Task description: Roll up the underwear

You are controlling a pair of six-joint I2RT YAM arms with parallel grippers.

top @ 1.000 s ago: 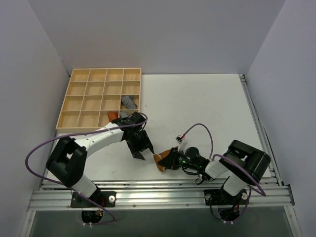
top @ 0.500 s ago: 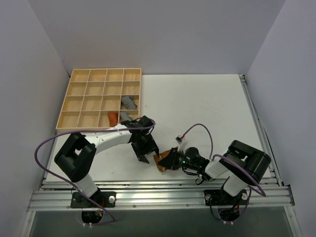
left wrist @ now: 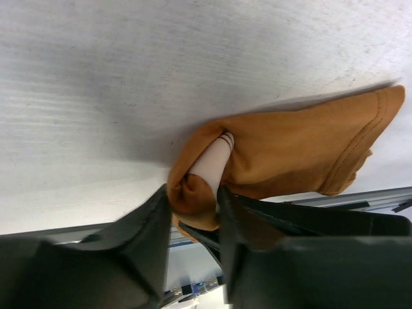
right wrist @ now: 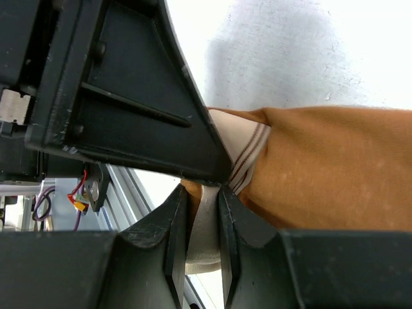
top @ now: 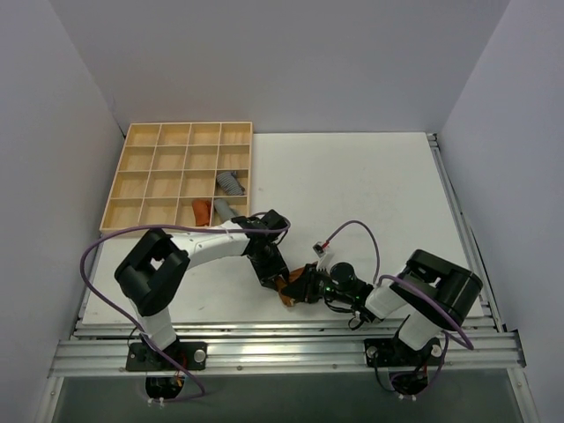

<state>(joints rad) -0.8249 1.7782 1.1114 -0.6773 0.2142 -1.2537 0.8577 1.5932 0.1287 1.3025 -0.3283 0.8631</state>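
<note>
The underwear (top: 285,292) is a caramel-brown bunch near the table's front edge, held between both arms. In the left wrist view the underwear (left wrist: 296,145) spreads to the right, and its pale beige band (left wrist: 212,161) curls into the fold. My left gripper (left wrist: 193,199) is shut on that bunched end, with fabric filling the gap between its fingers. From the other side, my right gripper (right wrist: 203,222) is shut on the band (right wrist: 244,145), and the left gripper's black finger (right wrist: 129,96) lies just above it. From above, the left gripper (top: 276,276) and right gripper (top: 302,287) nearly touch.
A wooden compartment tray (top: 189,123) stands at the back left, holding grey rolled cloths (top: 231,182) and a redder orange rolled cloth (top: 202,210). The aluminium rails (top: 282,345) of the table's front edge run right below the grippers. A purple cable (top: 361,231) loops above the right arm.
My left gripper has moved right and forward to the underwear, and its jaws have closed onto the bunched end. The right gripper has kept its hold without moving.
</note>
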